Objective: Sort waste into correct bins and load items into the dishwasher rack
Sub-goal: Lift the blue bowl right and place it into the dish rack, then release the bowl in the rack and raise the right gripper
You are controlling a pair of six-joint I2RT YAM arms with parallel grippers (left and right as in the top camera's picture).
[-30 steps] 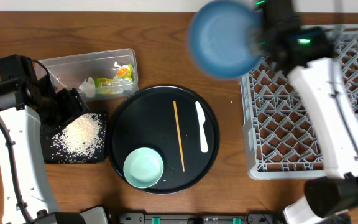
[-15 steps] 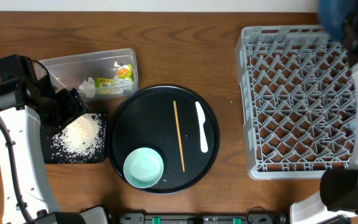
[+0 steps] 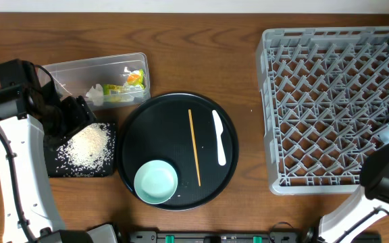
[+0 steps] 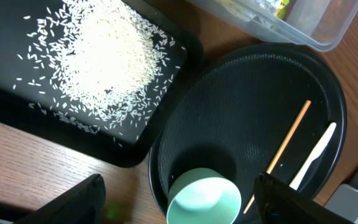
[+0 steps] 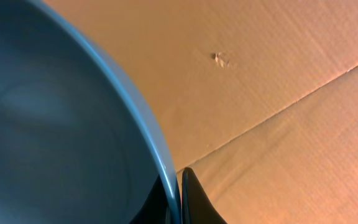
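Note:
My right gripper [image 5: 178, 193] is shut on the rim of the dark-blue bowl [image 5: 55, 124], over brown cardboard; neither shows in the overhead view. My left gripper [image 4: 179, 202] is open and empty, above the black rectangular tray, beside the rice heap [image 3: 86, 145]. The wooden stick [image 3: 194, 145] and white utensil [image 3: 219, 138] lie on the round black tray [image 3: 134, 128]. The clear tub [image 3: 66, 71] holds the wrapper [image 3: 128, 81] and white scraps [image 3: 94, 94]. The grey rack [image 3: 329, 101] stands at the right. The cups are partly visible at the rack's right side.
The right arm's base [image 3: 387, 175] shows at the rack's lower right corner. The left arm [image 3: 12, 155] runs along the table's left edge. Bare wooden table lies between the round tray and the rack.
The right arm swung the blue bowl from above the rack's left side to the top right and out of the overhead view. The left arm has not moved.

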